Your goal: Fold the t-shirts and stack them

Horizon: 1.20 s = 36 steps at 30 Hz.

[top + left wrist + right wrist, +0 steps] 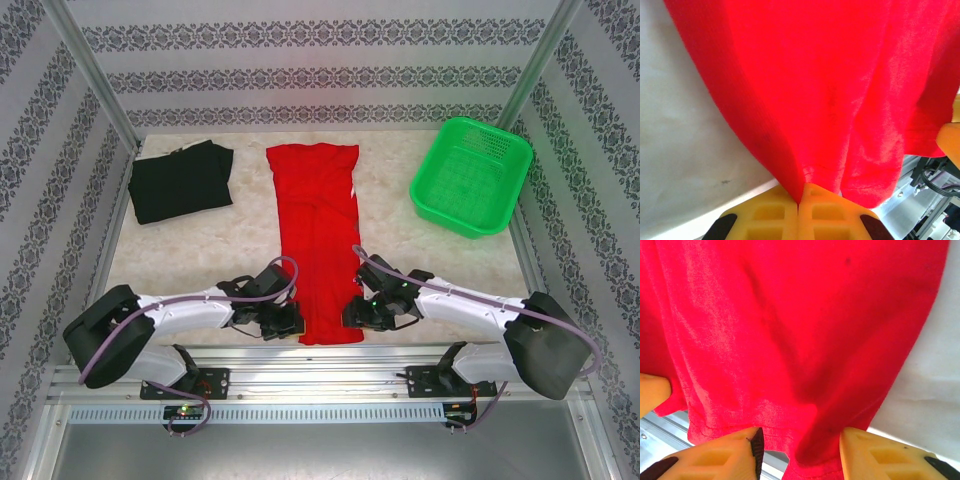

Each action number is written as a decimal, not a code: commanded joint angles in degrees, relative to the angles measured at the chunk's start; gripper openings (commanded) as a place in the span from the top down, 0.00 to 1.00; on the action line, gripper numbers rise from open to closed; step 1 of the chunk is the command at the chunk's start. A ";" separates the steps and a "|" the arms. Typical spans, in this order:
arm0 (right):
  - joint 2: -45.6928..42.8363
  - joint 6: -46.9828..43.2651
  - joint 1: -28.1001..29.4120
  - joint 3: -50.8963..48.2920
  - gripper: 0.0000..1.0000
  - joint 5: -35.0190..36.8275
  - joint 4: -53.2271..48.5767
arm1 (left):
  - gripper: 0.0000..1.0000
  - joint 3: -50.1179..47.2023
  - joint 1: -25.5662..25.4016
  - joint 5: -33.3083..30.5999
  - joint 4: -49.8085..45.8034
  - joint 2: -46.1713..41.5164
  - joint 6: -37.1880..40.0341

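Observation:
The red t-shirt (pixel 318 230) lies as a long narrow strip down the middle of the table, its print hidden. Its near hem reaches the table's front edge. My left gripper (pixel 288 322) is at the hem's left corner. In the left wrist view it (pixel 799 202) is shut on a pinched ridge of the red t-shirt (pixel 830 90). My right gripper (pixel 360 312) is at the hem's right corner. It (pixel 800 447) stands open, with a fold of the red t-shirt (pixel 790 325) hanging between its fingers. The black t-shirt (pixel 180 182) lies folded at the back left.
A green mesh basket (pixel 470 175) stands at the back right corner. Metal frame posts rise at both back corners. The metal rail (pixel 320 365) runs along the near edge just in front of the hem. Bare tabletop (pixel 440 260) lies right of the red strip.

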 commanded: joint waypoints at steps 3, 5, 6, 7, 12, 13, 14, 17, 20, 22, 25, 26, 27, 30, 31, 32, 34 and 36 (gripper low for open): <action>0.36 0.54 0.45 -0.44 0.64 -0.17 0.32 | 0.98 0.21 -0.77 0.21 -0.31 -3.09 -0.97; 0.05 0.54 0.45 -0.45 0.70 -0.04 -0.33 | 0.99 0.04 -0.69 -0.42 -1.45 -4.52 -1.13; -0.08 0.42 0.45 -0.53 0.75 0.06 -0.85 | 0.99 0.00 -0.60 -0.88 -2.26 -5.44 -1.14; -0.32 0.37 0.51 -0.60 0.81 0.23 -1.37 | 0.99 -0.03 -0.51 -1.24 -2.97 -6.28 -1.13; -4.19 0.51 -0.22 -0.55 1.00 2.08 -4.86 | 1.00 -0.18 0.43 -3.98 -7.77 -12.43 -1.59; -5.19 0.45 -0.64 -0.38 1.00 2.48 -5.65 | 1.00 0.07 0.75 -4.44 -9.04 -13.59 -1.49; -6.40 0.45 -1.28 -0.15 1.00 2.85 -6.67 | 1.00 0.28 1.18 -4.94 -10.27 -15.07 -1.48; -9.45 0.18 -4.20 0.79 1.00 2.51 -8.46 | 1.00 1.03 2.66 -5.75 -12.94 -18.39 -1.35; -10.58 -0.87 -7.50 2.92 1.00 1.27 -9.59 | 1.00 2.44 5.45 -4.52 -13.79 -19.74 -0.78; -9.85 -2.45 -9.37 5.68 1.00 0.52 -10.57 | 1.00 5.31 7.05 -4.85 -15.94 -19.70 1.05; -6.73 -4.87 -12.23 10.15 1.00 -1.05 -10.98 | 1.00 12.18 9.39 -3.71 -20.09 -16.39 5.78; -5.28 -5.76 -13.21 11.86 1.00 -1.68 -10.96 | 1.00 13.28 10.33 -2.71 -19.44 -15.50 6.22; -3.77 -6.36 -13.70 13.34 1.00 -2.11 -10.75 | 1.00 13.59 11.46 -1.52 -18.33 -14.86 6.25; 1.22 -8.04 -14.45 18.88 1.00 -3.05 -10.25 | 1.00 15.07 14.87 0.01 -18.14 -12.44 8.19; 2.96 -8.51 -14.65 20.86 1.00 -3.13 -10.25 | 1.00 16.03 16.08 0.69 -18.39 -11.36 9.19; 4.83 -9.08 -14.96 22.81 1.00 -3.30 -10.32 | 1.00 16.92 17.36 1.48 -18.19 -10.31 9.87; 8.24 -10.37 -15.77 26.65 1.00 -3.42 -10.78 | 1.00 18.41 19.92 2.68 -17.34 -8.87 10.81; 11.71 -12.07 -16.87 31.13 1.00 -3.03 -12.50 | 1.00 20.07 22.33 3.84 -17.13 -7.25 11.96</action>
